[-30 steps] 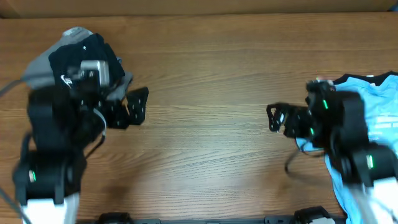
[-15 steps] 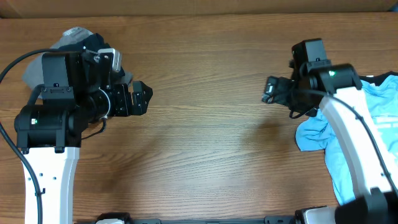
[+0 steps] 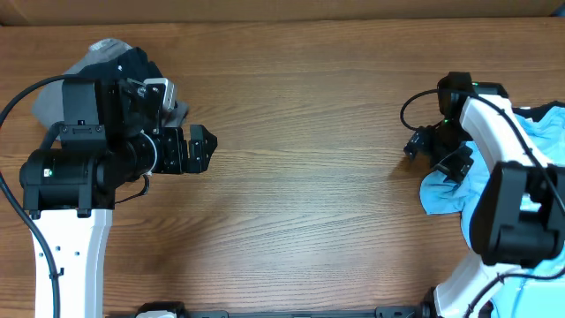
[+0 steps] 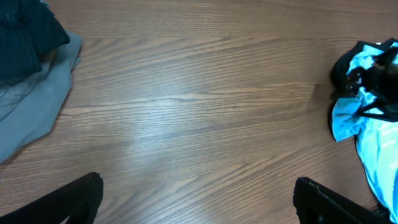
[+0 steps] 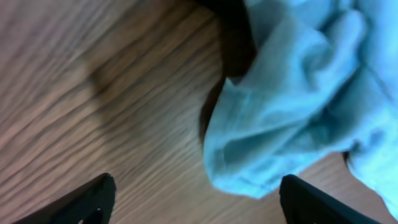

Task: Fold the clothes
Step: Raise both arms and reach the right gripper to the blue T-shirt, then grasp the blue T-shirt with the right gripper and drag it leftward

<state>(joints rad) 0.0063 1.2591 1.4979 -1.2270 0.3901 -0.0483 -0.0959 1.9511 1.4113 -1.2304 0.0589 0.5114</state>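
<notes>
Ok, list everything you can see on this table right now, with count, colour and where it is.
T-shirt: one, light blue, bunched at the table's right edge.
grey garment: one, grey, far left corner.
dark garment: one, black, lying on the grey garment.
table: one, brown wood, under everything.
left gripper: one, black, open, beside the pile.
right gripper: one, black, open, over the T-shirt's left edge.
</notes>
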